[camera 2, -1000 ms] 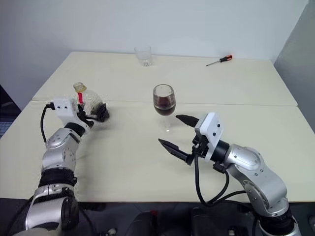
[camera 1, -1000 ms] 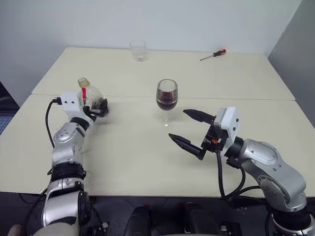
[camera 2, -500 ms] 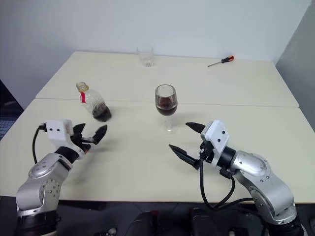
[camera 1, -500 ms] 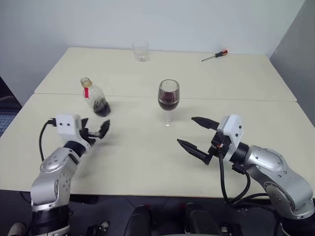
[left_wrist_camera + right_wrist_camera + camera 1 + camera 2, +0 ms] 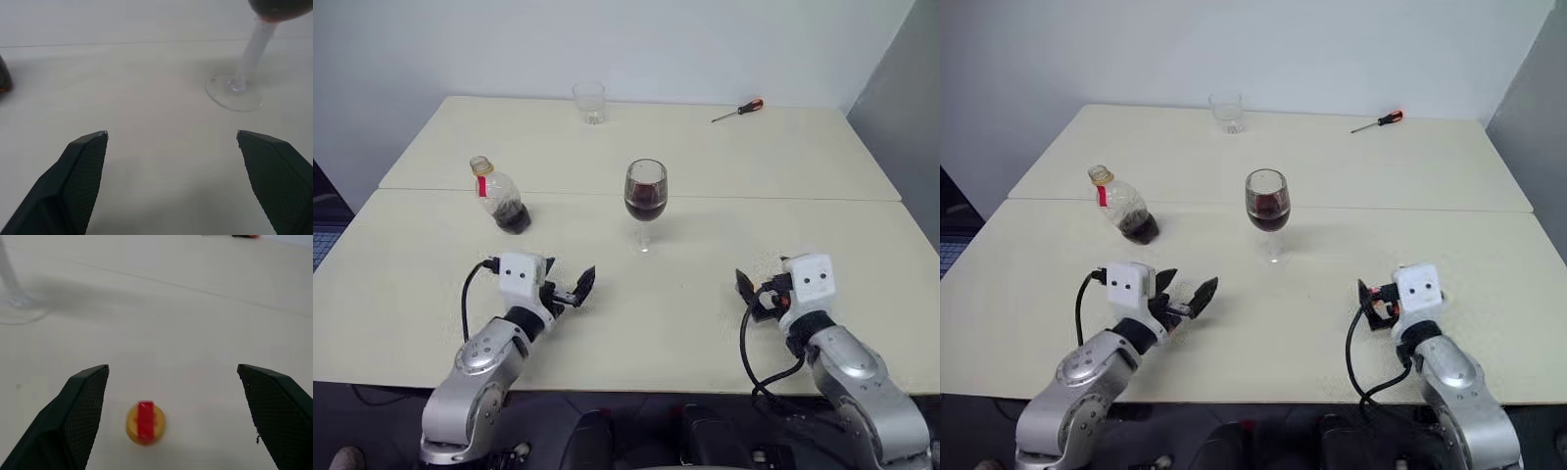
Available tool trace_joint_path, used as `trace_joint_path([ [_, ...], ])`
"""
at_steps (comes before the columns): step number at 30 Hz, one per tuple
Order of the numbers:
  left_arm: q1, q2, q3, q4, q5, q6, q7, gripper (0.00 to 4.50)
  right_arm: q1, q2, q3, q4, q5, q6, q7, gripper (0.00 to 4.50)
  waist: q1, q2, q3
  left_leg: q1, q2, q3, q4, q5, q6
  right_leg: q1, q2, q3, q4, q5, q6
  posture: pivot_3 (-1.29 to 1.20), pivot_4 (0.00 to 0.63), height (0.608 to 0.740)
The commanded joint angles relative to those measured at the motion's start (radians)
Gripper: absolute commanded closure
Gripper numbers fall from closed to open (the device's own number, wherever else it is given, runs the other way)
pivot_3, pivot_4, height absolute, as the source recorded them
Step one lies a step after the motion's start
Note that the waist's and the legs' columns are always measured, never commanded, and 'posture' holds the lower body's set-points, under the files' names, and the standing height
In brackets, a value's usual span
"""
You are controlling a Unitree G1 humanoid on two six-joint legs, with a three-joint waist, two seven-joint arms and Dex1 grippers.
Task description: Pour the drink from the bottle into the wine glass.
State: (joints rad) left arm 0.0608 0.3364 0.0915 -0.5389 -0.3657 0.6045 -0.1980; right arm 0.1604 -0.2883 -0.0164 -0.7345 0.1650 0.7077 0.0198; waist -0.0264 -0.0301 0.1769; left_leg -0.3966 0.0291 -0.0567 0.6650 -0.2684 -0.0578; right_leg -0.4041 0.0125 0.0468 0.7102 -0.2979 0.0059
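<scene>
The drink sits in the glass (image 5: 645, 201), so the pouring looks done. The bottle (image 5: 499, 197) is set down upright to its left. Both grippers (image 5: 570, 291) (image 5: 171, 377) are held wide open, empty.

Cream table (image 5: 607, 323) w/ bottle (image 5: 500, 196), wine glass (image 5: 645, 203), tumbler (image 5: 589, 102), screwdriver (image 5: 738, 110), yellow-red cap (image 5: 145, 422).

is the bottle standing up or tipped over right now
Standing up. The bottle rests on its base on the table, neck upward, a little drink pooled at the bottom, and neither gripper touches it.
</scene>
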Motion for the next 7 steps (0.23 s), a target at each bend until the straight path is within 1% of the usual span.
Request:
trace_joint_path([
  [1, 0.009, -0.021, 0.025, -0.052, 0.035, -0.024, 0.048, 0.01, 0.046, 0.052, 0.008, -0.075, -0.047, -0.043, -0.054, 0.0, 0.0, 0.0, 0.0, 0.0, 0.0, 0.0, 0.0, 0.0, 0.0, 0.0, 0.0, 0.0, 0.0, 0.0, 0.0, 0.0, 0.15, 0.74],
  [4, 0.041, -0.034, 0.033, -0.055, 0.087, -0.034, 0.094, 0.01, 0.086, 0.087, 0.02, -0.079, -0.087, -0.072, -0.078, 0.0, -0.001, 0.0, -0.001, 0.001, 0.0, 0.001, -0.001, 0.0, 0.0, 0.0, 0.0, 0.0, 0.0, -0.001, 0.0, 0.0, 0.15, 0.74],
  [7, 0.075, -0.072, 0.057, -0.082, 0.095, -0.039, 0.131, 0.01, 0.111, 0.126, 0.014, -0.076, -0.106, -0.097, -0.099, 0.0, -0.001, 0.0, -0.001, 0.001, 0.0, 0.0, -0.001, 0.0, 0.0, 0.0, 0.001, 0.0, 0.0, -0.001, -0.001, 0.0, 0.15, 0.74],
])
